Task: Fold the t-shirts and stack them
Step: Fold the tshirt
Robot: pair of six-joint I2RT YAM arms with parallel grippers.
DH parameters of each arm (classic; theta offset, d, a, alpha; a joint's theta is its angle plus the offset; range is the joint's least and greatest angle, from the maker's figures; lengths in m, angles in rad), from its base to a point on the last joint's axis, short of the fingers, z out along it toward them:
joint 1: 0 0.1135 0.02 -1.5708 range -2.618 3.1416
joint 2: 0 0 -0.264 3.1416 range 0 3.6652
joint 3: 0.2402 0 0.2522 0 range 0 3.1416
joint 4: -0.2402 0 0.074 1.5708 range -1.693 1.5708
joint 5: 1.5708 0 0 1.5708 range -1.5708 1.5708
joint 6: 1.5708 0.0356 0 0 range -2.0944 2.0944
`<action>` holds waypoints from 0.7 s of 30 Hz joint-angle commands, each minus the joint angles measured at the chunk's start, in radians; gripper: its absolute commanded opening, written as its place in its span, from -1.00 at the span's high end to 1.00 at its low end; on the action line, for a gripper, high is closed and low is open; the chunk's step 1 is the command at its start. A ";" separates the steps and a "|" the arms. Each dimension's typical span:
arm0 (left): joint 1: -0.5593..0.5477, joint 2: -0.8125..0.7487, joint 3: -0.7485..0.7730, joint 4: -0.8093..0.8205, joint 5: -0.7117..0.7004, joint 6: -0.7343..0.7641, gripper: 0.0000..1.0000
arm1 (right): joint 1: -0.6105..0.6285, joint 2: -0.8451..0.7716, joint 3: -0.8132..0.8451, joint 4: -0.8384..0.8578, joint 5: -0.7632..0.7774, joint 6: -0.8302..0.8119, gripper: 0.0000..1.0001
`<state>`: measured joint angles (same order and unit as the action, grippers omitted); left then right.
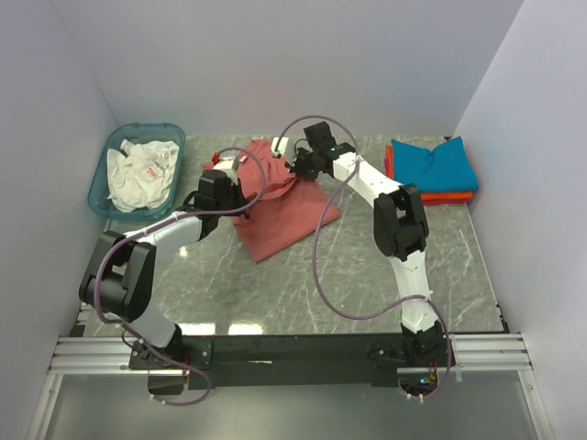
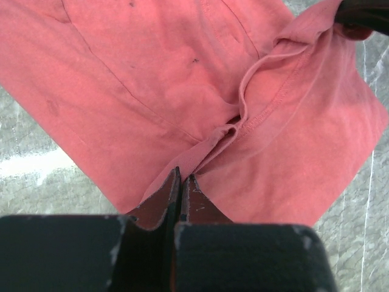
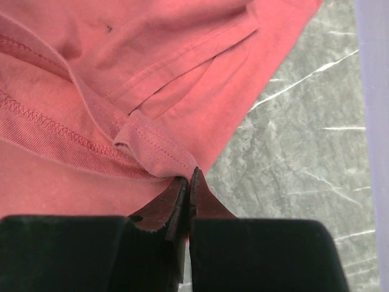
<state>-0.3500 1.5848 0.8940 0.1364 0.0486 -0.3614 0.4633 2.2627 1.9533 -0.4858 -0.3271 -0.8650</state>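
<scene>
The left gripper (image 2: 182, 177) and right gripper (image 3: 189, 176) each clench a hem of the large dusty-red cloth t-shirt (image 1: 284, 215), far centre. A fold seems in hand; next, likely, let go of both hems.

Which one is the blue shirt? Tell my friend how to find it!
On the grey marble table, go to the far right corner. A folded stack sits there: the blue shirt is on top, with an orange shirt under it, unlike the rumpled red shirt in the middle.

basket (image 1: 99, 188) far L w/ cloth (image 1: 139, 172) in it, spread t-shirt (image 1: 284, 215) ctr, folded t-shirts (image 1: 433, 165) stacked far R
</scene>
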 commanded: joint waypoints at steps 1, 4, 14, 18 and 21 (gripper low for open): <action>0.005 -0.016 0.005 0.006 0.014 -0.010 0.99 | 0.009 0.018 0.047 0.030 0.016 0.017 1.00; 0.008 -0.003 0.008 0.000 0.008 -0.013 0.99 | 0.014 0.023 0.050 0.036 0.020 0.018 1.00; 0.040 0.053 0.118 -0.110 -0.170 -0.071 -0.37 | 0.044 0.080 0.107 0.205 0.173 0.192 0.04; 0.059 0.035 0.229 -0.178 -0.326 -0.030 -0.49 | 0.031 0.032 0.093 0.283 0.272 0.287 -0.12; 0.062 -0.055 0.246 -0.192 -0.358 0.034 -0.72 | -0.018 -0.089 -0.015 0.252 0.186 0.282 -0.14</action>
<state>-0.2947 1.6363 1.0851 -0.0368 -0.2024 -0.3908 0.4950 2.3146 1.9961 -0.2737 -0.1242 -0.6422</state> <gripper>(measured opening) 0.817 0.567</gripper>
